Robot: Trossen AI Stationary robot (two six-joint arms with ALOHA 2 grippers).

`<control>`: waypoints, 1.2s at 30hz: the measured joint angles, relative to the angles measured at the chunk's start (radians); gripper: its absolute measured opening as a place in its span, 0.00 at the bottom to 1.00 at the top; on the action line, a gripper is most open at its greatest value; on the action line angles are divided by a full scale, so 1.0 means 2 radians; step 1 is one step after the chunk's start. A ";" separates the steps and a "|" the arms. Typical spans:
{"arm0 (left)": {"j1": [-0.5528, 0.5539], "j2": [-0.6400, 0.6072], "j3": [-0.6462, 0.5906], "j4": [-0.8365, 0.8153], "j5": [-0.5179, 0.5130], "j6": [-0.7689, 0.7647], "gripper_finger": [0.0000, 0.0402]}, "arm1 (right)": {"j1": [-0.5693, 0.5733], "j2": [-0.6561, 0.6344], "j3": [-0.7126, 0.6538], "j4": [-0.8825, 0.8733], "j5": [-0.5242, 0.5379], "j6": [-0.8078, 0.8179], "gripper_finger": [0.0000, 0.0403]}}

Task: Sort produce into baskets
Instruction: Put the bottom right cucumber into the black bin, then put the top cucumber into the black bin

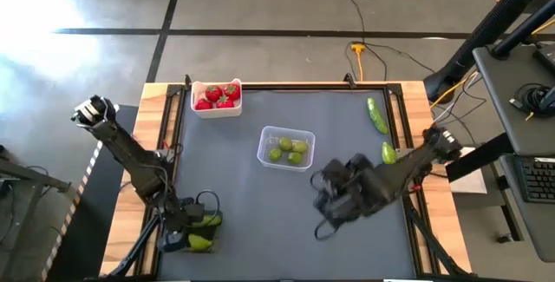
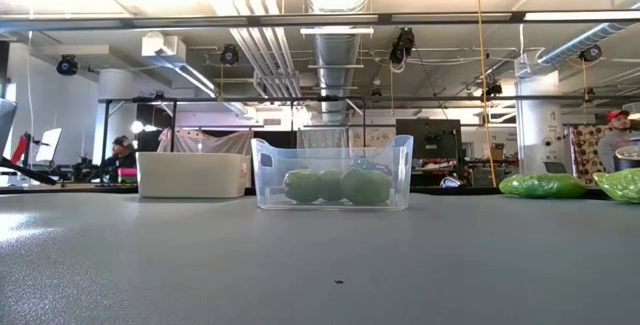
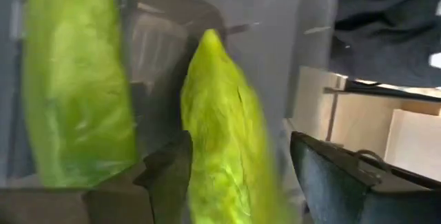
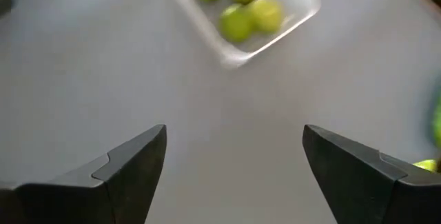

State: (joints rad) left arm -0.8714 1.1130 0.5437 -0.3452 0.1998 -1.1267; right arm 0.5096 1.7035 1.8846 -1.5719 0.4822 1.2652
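Red strawberries (image 1: 218, 95) in white tub (image 1: 216, 108); yellow-green fruits (image 1: 287, 150) in clear tub (image 1: 264, 142); green cucumbers (image 1: 377, 115); grey table (image 1: 260, 221).

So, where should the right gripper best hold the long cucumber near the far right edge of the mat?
Probably at the middle of the long cucumber, from straight above, fingers across its narrow width: it lies flat and clear. The right gripper is open.

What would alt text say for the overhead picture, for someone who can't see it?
Two dark robot arms work over a grey table: the left gripper at the near-left corner among long green cucumbers, the right gripper open beside a clear plastic tub of round yellow-green fruits.
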 joint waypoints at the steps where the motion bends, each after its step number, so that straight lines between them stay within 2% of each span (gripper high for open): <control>1: -0.002 -0.001 0.002 0.003 -0.001 0.000 0.57 | -0.012 -0.014 -0.011 0.001 0.006 -0.001 0.83; 5: -0.003 -0.001 0.011 0.005 0.002 0.000 0.59 | -0.070 -0.068 -0.058 0.001 0.026 -0.002 0.83; 10: -0.001 -0.020 0.041 0.003 0.005 0.025 0.59 | -0.168 -0.129 -0.117 0.000 0.033 0.009 0.83; 12: 0.006 -0.031 0.061 -0.010 -0.022 0.051 0.58 | -0.218 -0.148 -0.145 0.001 0.034 0.000 0.83; 15: 0.022 -0.049 0.093 -0.066 -0.092 0.095 0.58 | -0.304 -0.171 -0.193 0.001 0.022 -0.041 0.83; 20: 0.082 -0.079 0.138 -0.174 -0.196 0.178 0.58 | -0.451 -0.184 -0.266 0.041 -0.030 -0.161 0.82; 23: 0.157 -0.088 0.155 -0.185 -0.203 0.255 0.58 | -0.532 -0.174 -0.298 0.082 -0.074 -0.251 0.82; 29: 0.366 -0.073 0.154 -0.132 -0.086 0.409 0.57 | -0.669 -0.125 -0.327 0.174 -0.113 -0.350 0.81; 32: 0.468 -0.047 0.153 -0.116 -0.046 0.470 0.57 | -0.713 -0.088 -0.330 0.191 -0.165 -0.370 0.80; 36: 0.580 -0.010 0.157 -0.071 -0.023 0.528 0.57 | -0.728 -0.034 -0.331 0.198 -0.151 -0.371 0.77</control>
State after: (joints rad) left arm 0.2877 1.0936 0.8573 -0.4864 0.1533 -0.0712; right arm -0.9465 1.6360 1.2217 -1.1750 0.1800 0.5222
